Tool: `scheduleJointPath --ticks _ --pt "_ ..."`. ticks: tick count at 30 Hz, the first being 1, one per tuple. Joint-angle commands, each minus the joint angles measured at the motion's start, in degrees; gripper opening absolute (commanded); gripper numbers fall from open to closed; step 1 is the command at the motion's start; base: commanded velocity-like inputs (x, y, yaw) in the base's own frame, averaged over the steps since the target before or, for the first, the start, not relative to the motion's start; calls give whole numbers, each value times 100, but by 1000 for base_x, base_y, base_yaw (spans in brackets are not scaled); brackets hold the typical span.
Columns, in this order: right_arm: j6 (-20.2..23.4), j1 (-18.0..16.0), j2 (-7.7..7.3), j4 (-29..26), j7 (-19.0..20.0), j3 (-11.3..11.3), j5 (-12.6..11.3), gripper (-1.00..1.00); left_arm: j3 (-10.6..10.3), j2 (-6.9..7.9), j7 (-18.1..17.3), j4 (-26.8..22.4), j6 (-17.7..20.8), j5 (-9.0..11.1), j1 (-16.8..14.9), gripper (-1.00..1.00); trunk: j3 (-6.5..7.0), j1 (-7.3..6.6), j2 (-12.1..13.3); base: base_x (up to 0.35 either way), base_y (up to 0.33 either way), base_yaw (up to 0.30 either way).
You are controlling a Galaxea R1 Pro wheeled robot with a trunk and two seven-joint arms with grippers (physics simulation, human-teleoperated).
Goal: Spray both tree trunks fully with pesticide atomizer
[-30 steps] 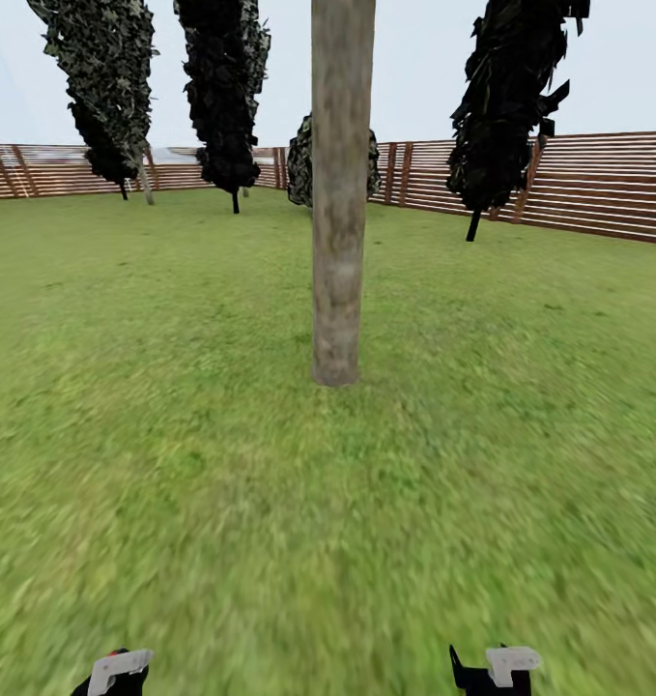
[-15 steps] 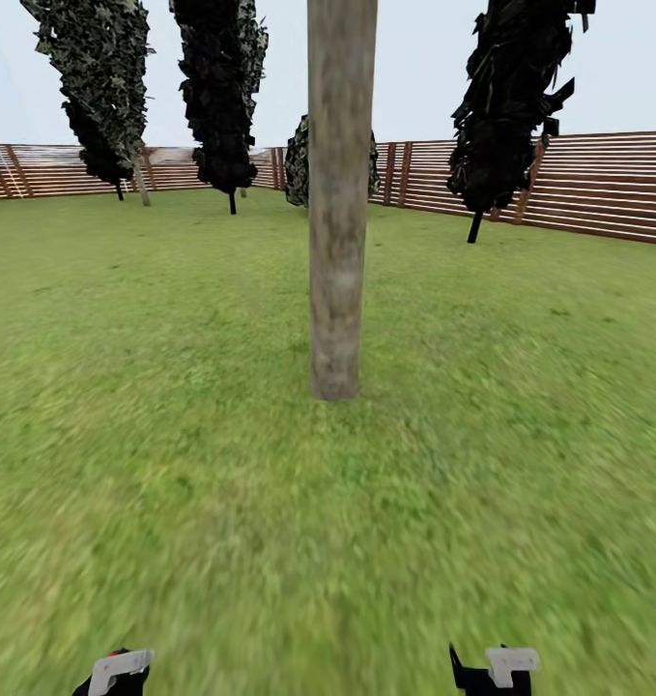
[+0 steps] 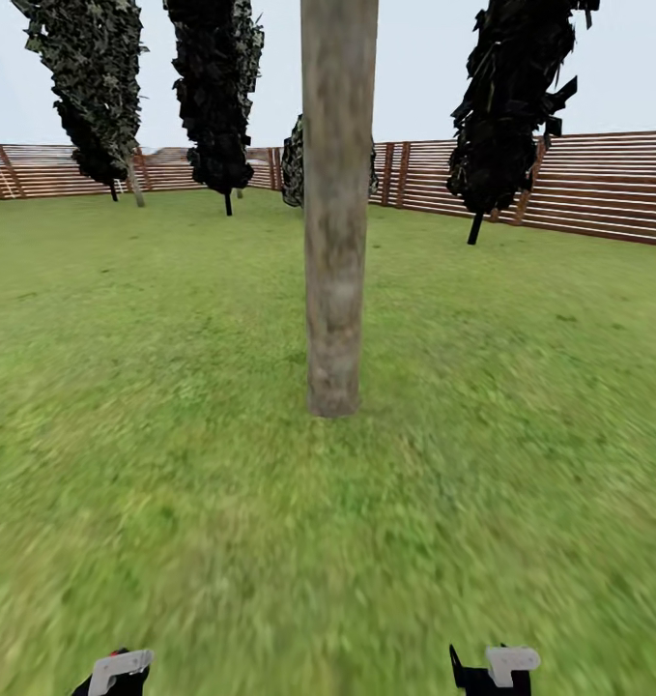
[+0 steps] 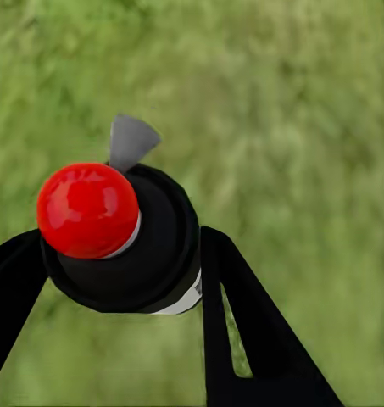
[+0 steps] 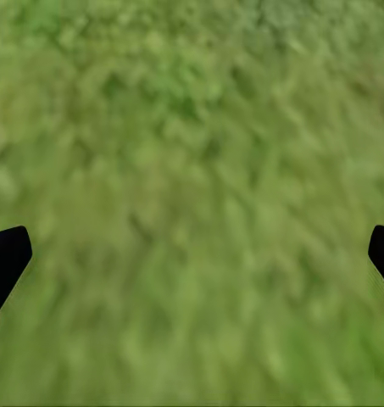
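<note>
A thick mottled grey-brown tree trunk point(image 3: 336, 222) stands upright on the green lawn point(image 3: 154, 406) straight ahead in the head view, its top cut off by the frame. In the left wrist view the pesticide atomizer point(image 4: 124, 242), black with a red round cap and a grey nozzle, sits between the black fingers point(image 4: 242, 331) of my left gripper point(image 4: 115, 280), which is shut on it over the grass. My right gripper point(image 5: 192, 254) is open above bare grass, only its fingertips point(image 5: 5, 259) showing. Both wrists peek in at the head view's bottom edge, left point(image 3: 115, 672) and right point(image 3: 492, 669).
A brown slatted fence point(image 3: 579, 188) rings the lawn at the back. Dark thin-stemmed leafy trees stand at the far left point(image 3: 91, 97), left of centre point(image 3: 214, 97) and right point(image 3: 511, 106). A leafy bush point(image 3: 294, 164) sits behind the trunk. Grass lies open on both sides of the trunk.
The whole head view has shifted: the trunk looks larger and its base sits lower in the picture, so the camera has come closer. The grippers keep their places.
</note>
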Motion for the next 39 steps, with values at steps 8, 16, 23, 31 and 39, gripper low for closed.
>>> scheduleJointPath --ticks 8,16,23,31,39 --pt "-17 -3 0 5 -4 0 5 100 20 7 -55 4 -11 59 -3 -100 18 3 -2 339 0 -195" --pt "-17 -4 16 5 4 9 1 100 22 7 -55 4 -11 59 -3 -100 19 3 -2 339 0 -18" --pt "-17 -2 18 5 5 9 -1 100 22 7 -55 2 -11 59 -2 -100 20 3 -2 339 0 0" --pt "-17 -4 9 5 5 9 5 100 22 7 -55 1 -11 59 -2 -100 20 3 -2 339 -16 0" --pt "-17 -3 9 5 -4 0 5 100 29 24 -55 -5 -12 62 -3 -100 20 3 -2 312 -120 0"
